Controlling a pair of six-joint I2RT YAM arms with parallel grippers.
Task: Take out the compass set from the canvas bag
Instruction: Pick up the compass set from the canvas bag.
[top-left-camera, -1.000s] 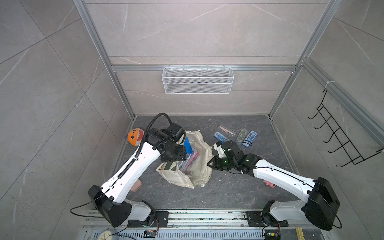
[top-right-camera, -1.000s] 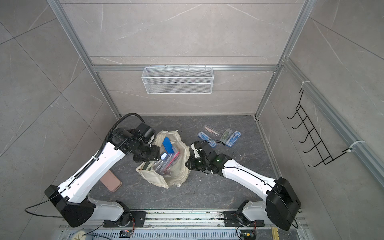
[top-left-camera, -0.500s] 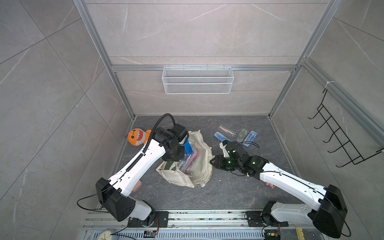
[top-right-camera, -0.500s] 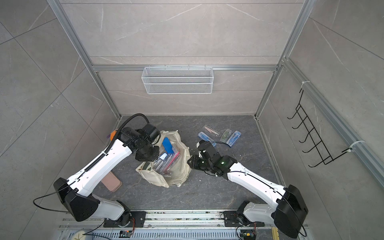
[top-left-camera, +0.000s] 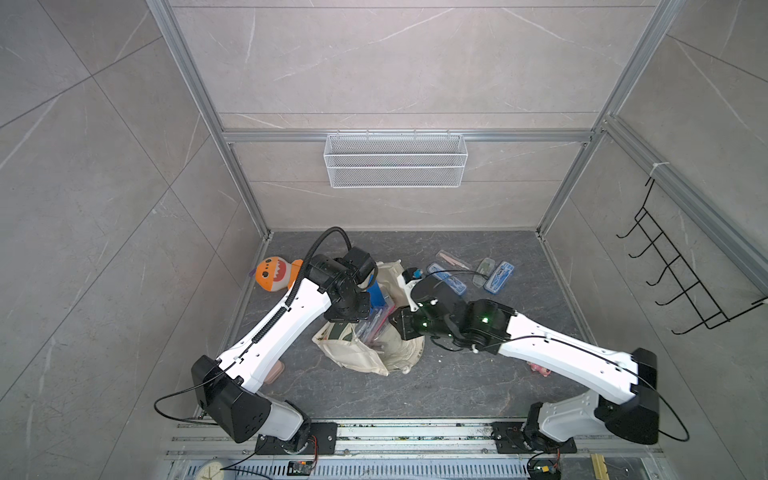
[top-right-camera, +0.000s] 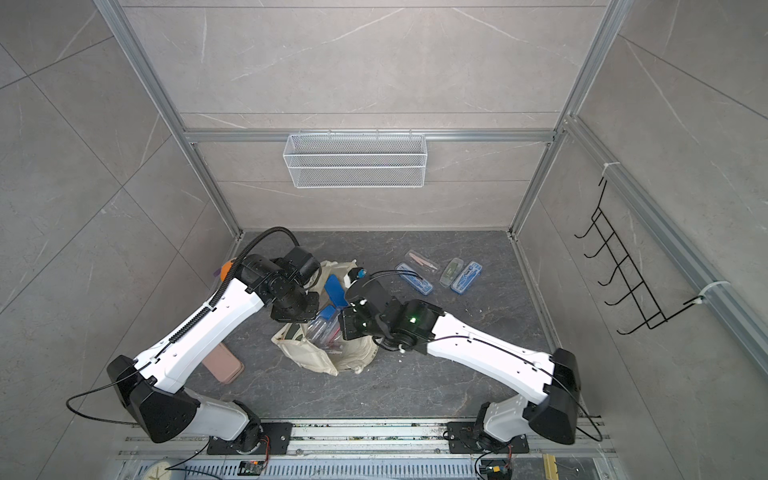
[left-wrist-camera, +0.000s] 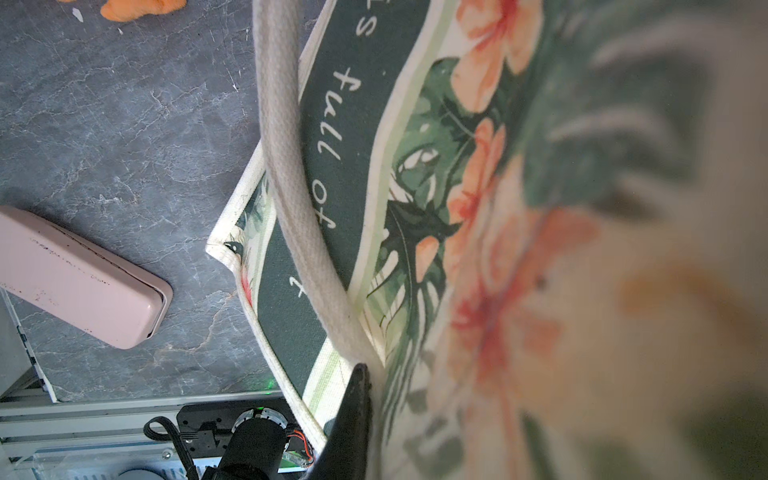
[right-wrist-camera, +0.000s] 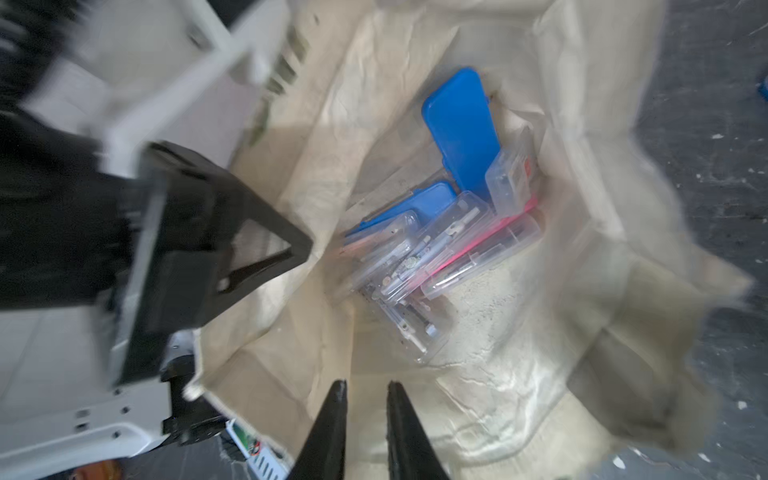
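The canvas bag (top-left-camera: 365, 357) sits slumped at the middle of the surface (top-left-camera: 457, 386), mouth open upward, with its printed panel on the left arm's side. Inside it, clear compass set cases (right-wrist-camera: 436, 245) lie stacked at an angle against two blue cases (right-wrist-camera: 461, 129). The left end effector (left-wrist-camera: 361, 374) is clenched on the bag's rim at the root of a loop handle (left-wrist-camera: 286, 166). One finger presses the printed outer face and the other is hidden behind the cloth. The right end effector (right-wrist-camera: 365, 386) hangs over the mouth from the opposite side, released, its fingers narrowly parted with nothing between them. Bare surface lies in front of the bag toward the base rail. Four loose cases (top-left-camera: 500, 276) lie beyond the right arm, near the back wall. A pink case (top-right-camera: 222, 363) lies under the left arm, apart from the bag. An orange plush toy (top-left-camera: 274, 274) sits at the surface's left edge.
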